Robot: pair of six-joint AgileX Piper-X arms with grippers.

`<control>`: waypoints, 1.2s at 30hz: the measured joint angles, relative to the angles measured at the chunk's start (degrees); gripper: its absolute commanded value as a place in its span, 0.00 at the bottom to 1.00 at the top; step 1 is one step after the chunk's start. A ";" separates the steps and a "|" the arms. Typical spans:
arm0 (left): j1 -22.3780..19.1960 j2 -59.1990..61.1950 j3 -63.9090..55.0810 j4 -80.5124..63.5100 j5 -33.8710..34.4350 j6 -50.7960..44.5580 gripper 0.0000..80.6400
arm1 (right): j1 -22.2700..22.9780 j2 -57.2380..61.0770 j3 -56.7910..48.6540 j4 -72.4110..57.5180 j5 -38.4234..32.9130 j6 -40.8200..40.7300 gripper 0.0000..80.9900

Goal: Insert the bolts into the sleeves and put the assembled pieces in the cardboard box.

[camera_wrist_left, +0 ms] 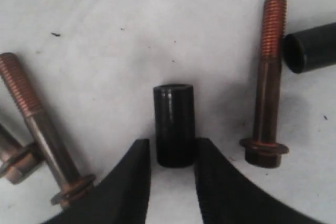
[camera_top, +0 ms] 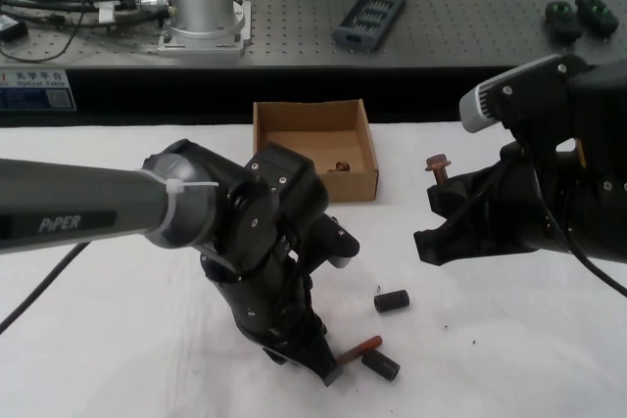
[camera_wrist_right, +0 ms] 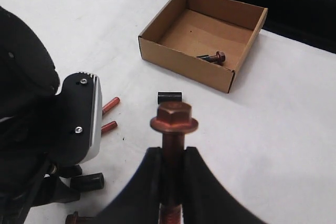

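You've got a white-covered desk (camera_top: 509,359) carrying everything here. Toward its far side the cardboard box (camera_wrist_right: 184,66) sits flat on the cover, open side up. Nearer you, one black sleeve (camera_top: 391,301) lies on its side, alone, well apart from the box. Closer in comes the cluster. A second sleeve (camera_wrist_left: 312,47) lies with its open mouth just beside the threaded end of a copper-coloured bolt (camera_wrist_left: 268,77). Next to that bolt, a third sleeve (camera_wrist_left: 175,124) is held in the left gripper. On its other side, another bolt (camera_wrist_left: 42,129) lies slanted, and one more bolt (camera_wrist_left: 13,158) touches its shank near the head.
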 measured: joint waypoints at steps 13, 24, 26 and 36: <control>0.00 0.17 -1.46 0.36 -0.42 0.21 0.27 | 0.00 0.00 0.00 -0.07 0.00 0.00 0.05; 0.00 1.64 -1.59 0.36 0.26 0.07 0.27 | 0.00 0.00 0.00 -0.54 -0.05 0.58 0.05; 0.00 1.74 -1.85 0.36 0.41 0.01 0.27 | 0.00 0.00 0.00 -0.54 -0.05 0.98 0.05; 0.00 1.74 -1.81 0.36 0.41 -0.39 0.00 | 0.00 0.00 0.00 -0.97 -0.05 0.97 0.05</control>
